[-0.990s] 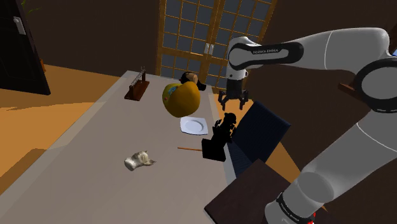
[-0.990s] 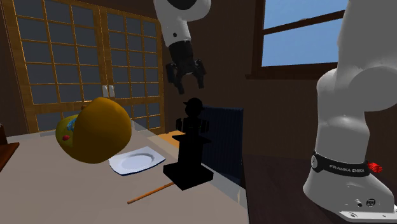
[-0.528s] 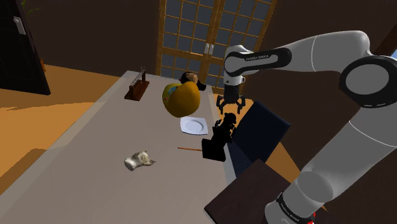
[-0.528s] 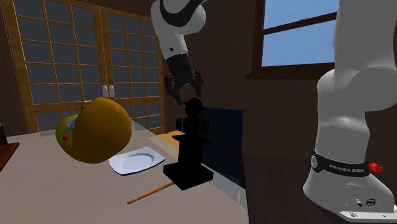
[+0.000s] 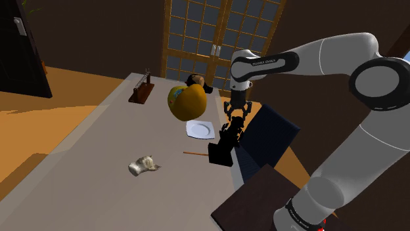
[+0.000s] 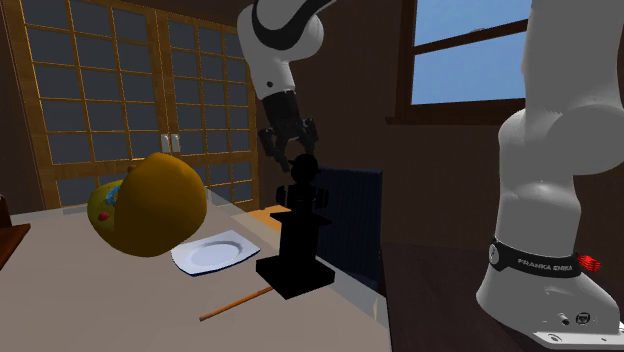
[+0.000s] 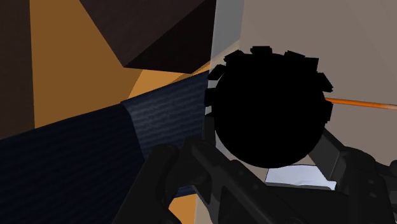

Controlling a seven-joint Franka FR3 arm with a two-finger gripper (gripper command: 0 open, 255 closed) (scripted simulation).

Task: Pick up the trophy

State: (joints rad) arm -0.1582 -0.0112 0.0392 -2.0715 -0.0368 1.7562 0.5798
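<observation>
The trophy [image 5: 223, 143] is an all-black figure on a square black base, upright at the grey table's [image 5: 98, 151] edge towards the shoulder view's right. In the second exterior view the trophy [image 6: 298, 235] has a round head. My gripper [image 6: 296, 152] hangs straight above it, open, one finger on each side of the head's top without clasping it. The shoulder view puts the gripper [image 5: 235, 118] right at the figure's top. In the wrist view the trophy's head [image 7: 267, 108] is a black disc between my fingers [image 7: 168, 168].
A yellow-orange round object [image 5: 186, 102] leans behind a white plate [image 5: 199, 129]. An orange stick [image 5: 195, 153] lies by the trophy's base. A crumpled pale thing [image 5: 142, 165] and a small wooden rack [image 5: 141, 90] lie farther off. A dark blue ribbed panel [image 5: 266, 134] stands beside the table edge.
My gripper has come down from well above the trophy until its open fingers reach the sides of the head. Nothing on the table has moved.
</observation>
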